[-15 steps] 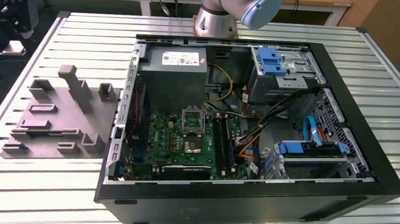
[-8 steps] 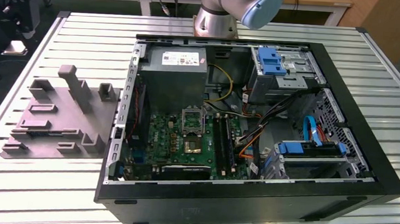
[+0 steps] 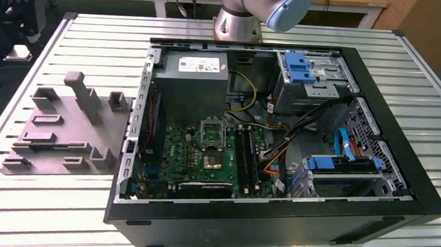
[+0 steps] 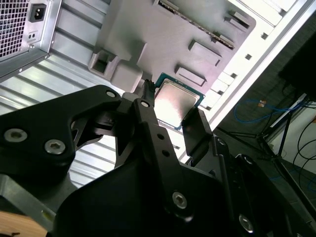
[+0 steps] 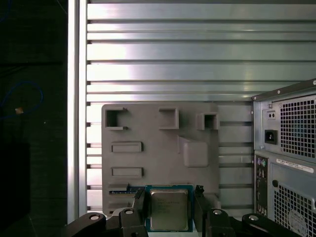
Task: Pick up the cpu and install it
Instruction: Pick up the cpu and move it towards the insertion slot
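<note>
Above the grey fixture [image 5: 158, 148], beside the PC case [image 5: 286, 158], the gripper [image 5: 169, 193] is clamped on the cpu [image 5: 169, 211] by 2 opposite edges. Prob. light, stiff, slick-topped & fragile underneath, so edges look the right hold.

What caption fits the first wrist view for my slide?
Gripper jaws clasp the cpu over the grey fixture, computer case alongside.

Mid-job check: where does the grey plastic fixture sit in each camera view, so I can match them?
Exterior view: grey fixture on the slatted table, at the exterior view's left of the computer case.
Second wrist view: grey fixture behind the cpu gripped in the tool.
First wrist view: grey fixture behind the cpu, beside the case.
Shared landmark: the computer case.
</note>
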Tool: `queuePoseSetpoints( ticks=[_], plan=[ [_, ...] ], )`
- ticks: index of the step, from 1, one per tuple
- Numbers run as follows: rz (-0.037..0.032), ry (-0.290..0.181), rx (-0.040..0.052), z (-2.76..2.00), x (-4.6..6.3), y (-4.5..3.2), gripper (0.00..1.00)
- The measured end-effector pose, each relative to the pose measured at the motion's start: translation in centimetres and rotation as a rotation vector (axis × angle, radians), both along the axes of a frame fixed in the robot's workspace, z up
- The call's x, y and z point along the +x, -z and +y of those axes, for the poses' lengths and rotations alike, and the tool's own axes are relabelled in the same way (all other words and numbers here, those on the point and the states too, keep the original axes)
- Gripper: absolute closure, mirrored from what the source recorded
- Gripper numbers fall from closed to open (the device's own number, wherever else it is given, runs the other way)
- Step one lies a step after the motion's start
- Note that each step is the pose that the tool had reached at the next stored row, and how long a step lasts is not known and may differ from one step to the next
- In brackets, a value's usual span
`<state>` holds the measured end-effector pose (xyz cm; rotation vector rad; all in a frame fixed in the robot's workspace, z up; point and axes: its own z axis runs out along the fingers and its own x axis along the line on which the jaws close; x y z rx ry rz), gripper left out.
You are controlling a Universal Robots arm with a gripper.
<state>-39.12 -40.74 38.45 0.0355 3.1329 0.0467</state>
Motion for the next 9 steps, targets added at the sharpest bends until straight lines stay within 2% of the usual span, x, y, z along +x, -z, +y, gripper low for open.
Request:
queuePoseSetpoints(
  ticks=[9],
  plan=[
    [0.0, 0.0, 0.0, 0.0, 0.23, 0.0, 0.53]
  ],
)
